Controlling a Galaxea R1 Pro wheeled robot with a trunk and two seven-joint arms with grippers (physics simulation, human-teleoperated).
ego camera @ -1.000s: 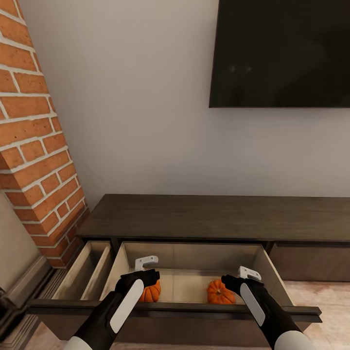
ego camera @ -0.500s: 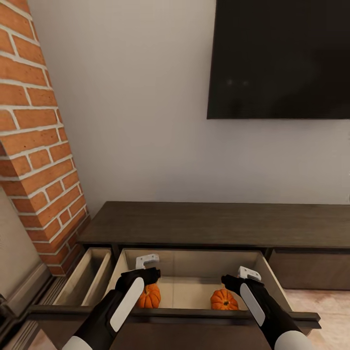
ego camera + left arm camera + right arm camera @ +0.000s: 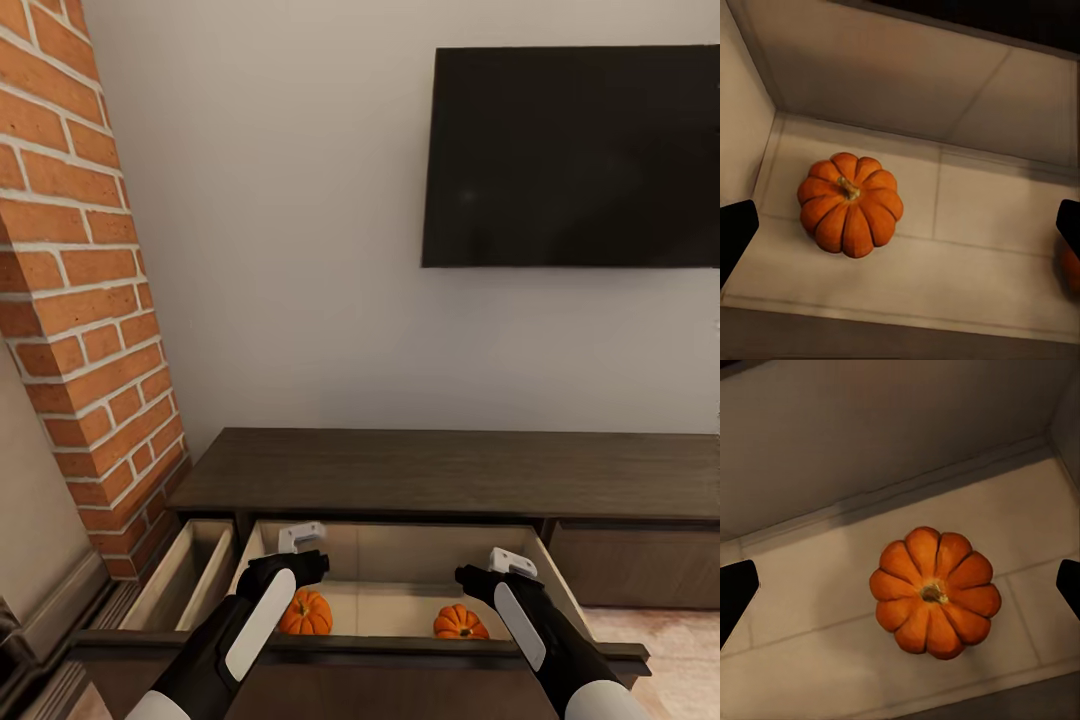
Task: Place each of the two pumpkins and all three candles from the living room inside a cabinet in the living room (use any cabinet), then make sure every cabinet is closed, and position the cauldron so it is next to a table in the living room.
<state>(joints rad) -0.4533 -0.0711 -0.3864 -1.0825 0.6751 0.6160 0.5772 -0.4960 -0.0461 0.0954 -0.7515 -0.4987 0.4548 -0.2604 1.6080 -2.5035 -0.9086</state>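
Observation:
Two orange pumpkins lie on the pale floor of the open middle drawer of the dark-brown cabinet (image 3: 440, 470). The left pumpkin (image 3: 305, 612) (image 3: 850, 203) sits below my left gripper (image 3: 300, 548) (image 3: 900, 229), which is open and empty. The right pumpkin (image 3: 461, 622) (image 3: 934, 592) rests under my right gripper (image 3: 508, 565) (image 3: 904, 587), also open with nothing held. Both grippers hover above the drawer, clear of the pumpkins. A sliver of the right pumpkin (image 3: 1071, 266) shows in the left wrist view. Candles and cauldron are out of view.
A narrower drawer (image 3: 185, 575) stands open to the left of the middle one. A brick chimney column (image 3: 80, 300) rises at the left. A black TV (image 3: 575, 155) hangs on the wall above the cabinet. The open drawer's front edge (image 3: 360, 650) runs just before my arms.
The camera has risen, so more of the TV shows and the cabinet sits lower in the picture. Both grippers have lifted slightly away from the pumpkins and stay open.

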